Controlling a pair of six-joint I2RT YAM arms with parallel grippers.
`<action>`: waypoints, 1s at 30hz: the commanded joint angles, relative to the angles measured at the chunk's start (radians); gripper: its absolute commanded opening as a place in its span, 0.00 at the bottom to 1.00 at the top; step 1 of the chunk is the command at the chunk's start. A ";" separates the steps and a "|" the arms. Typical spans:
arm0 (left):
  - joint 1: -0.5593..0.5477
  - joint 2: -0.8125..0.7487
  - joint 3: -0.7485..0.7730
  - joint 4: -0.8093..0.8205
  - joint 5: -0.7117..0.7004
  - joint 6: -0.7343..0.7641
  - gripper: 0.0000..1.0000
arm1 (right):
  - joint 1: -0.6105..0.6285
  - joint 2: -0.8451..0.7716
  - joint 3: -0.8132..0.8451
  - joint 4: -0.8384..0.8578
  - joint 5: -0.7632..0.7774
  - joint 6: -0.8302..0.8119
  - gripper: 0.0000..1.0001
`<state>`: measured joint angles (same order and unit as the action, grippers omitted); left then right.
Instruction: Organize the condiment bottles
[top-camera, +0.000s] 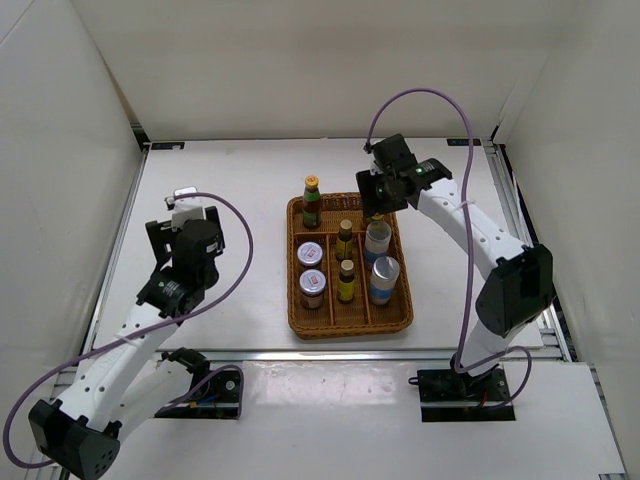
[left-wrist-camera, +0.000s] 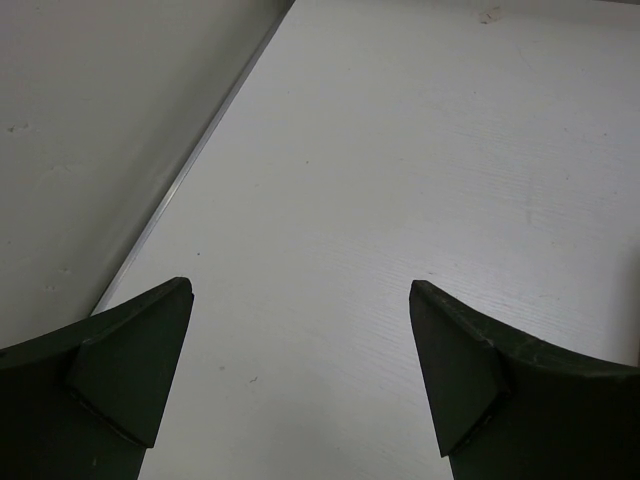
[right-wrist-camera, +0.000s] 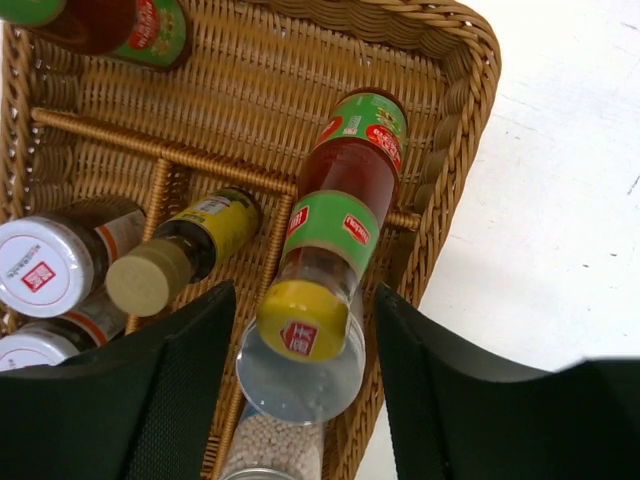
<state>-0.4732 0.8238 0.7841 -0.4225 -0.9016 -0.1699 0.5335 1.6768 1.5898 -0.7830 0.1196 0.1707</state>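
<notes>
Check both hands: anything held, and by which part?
Nothing held, it seems. Right hand straddles a tall bottle at its neck, a gap showing on each side. Left hand open, empty.

Tray (right-wrist-camera: 470, 60): woven wicker, rough, matt brown. Tall bottle (right-wrist-camera: 345, 170): clear glossy body, shiny printed labels, smooth yellow cap (plastic, by look). Cylinder (right-wrist-camera: 300, 380): bright silver reflective top. Jar (right-wrist-camera: 40, 268): smooth white lid. Table (left-wrist-camera: 400, 150): white, matt, faint grain. Left gripper (left-wrist-camera: 300, 310) fingers (left-wrist-camera: 130, 380): dark, matt.
</notes>
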 joint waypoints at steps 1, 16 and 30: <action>0.004 -0.035 -0.014 0.039 -0.013 0.010 1.00 | 0.005 0.023 0.059 0.004 -0.001 0.009 0.59; 0.004 -0.063 -0.034 0.057 -0.013 0.020 1.00 | 0.023 0.064 0.171 -0.071 0.104 0.052 0.09; 0.004 -0.072 -0.043 0.067 -0.022 0.029 1.00 | 0.023 0.198 0.429 -0.139 0.137 -0.016 0.00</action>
<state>-0.4732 0.7650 0.7570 -0.3794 -0.9043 -0.1459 0.5514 1.8851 1.9354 -0.9409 0.2302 0.1791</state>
